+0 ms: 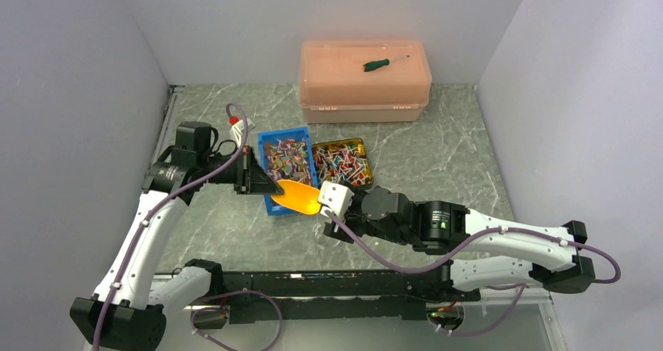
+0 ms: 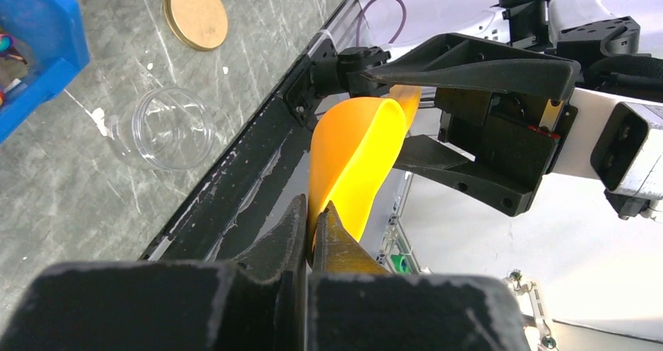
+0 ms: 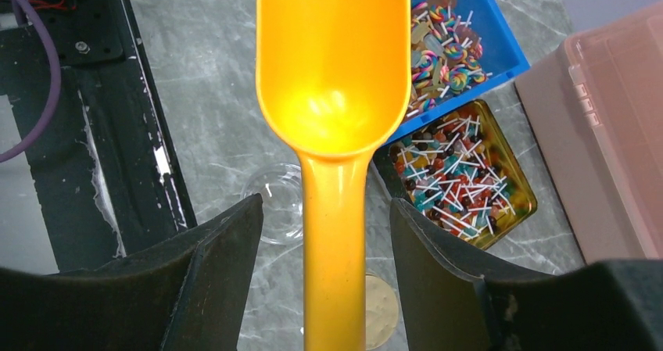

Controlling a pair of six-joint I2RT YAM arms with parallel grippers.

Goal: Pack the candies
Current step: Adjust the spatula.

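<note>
Overhead wide; both wrist views close, sharing scoop [image 3: 332,69].

Your orange scoop [image 3: 332,77] is up off the table [image 1: 438,155], bowl at a blue bin's [image 3: 504,54] near end — a gold tin [image 1: 341,141] just beside it. Behind, a screwdriver [image 1: 383,64] lies on a pink box [image 1: 363,101]. Nearer: a clear jar [image 2: 172,127] and a round lid [image 2: 195,13], apart.
</note>
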